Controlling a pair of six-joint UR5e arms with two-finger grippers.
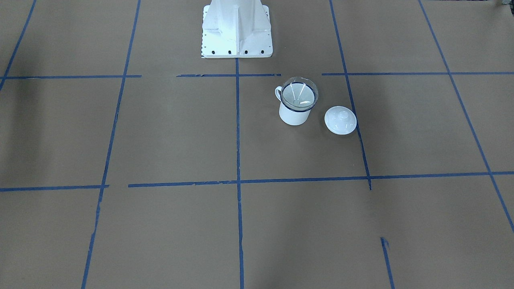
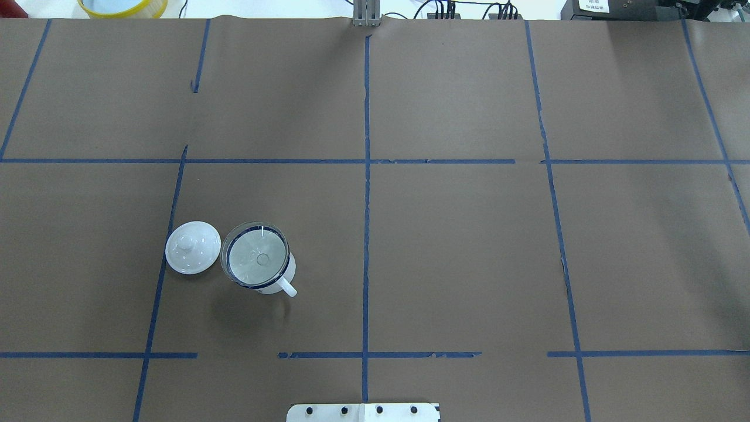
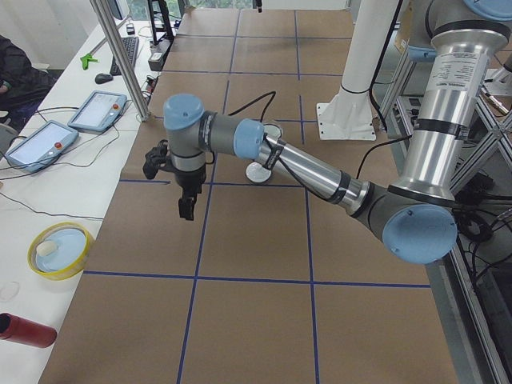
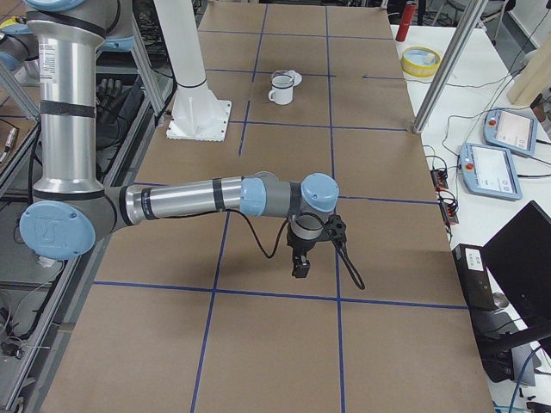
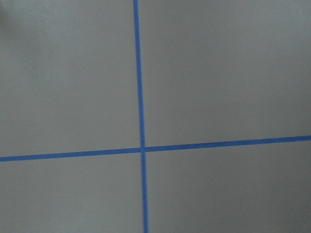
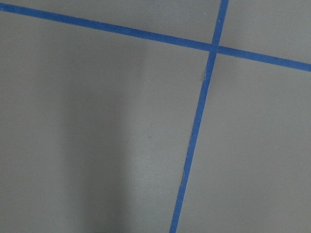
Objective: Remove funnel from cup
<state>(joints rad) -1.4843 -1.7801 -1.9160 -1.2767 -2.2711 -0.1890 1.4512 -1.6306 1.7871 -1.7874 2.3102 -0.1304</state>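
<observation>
The white enamel cup with a dark blue rim stands upright on the brown paper, on the robot's left half of the table. The clear funnel sits in its mouth, bowl up. From overhead, the funnel covers the cup, whose handle points toward the robot. The cup is small and far in the exterior right view. The left gripper hangs over the table, well away from the cup. The right gripper hangs over the right half. I cannot tell whether either is open or shut.
A white round knobbed lid lies beside the cup, also seen from overhead. The robot's white base stands at the table's near-robot edge. Blue tape lines cross the paper. Both wrist views show only paper and tape.
</observation>
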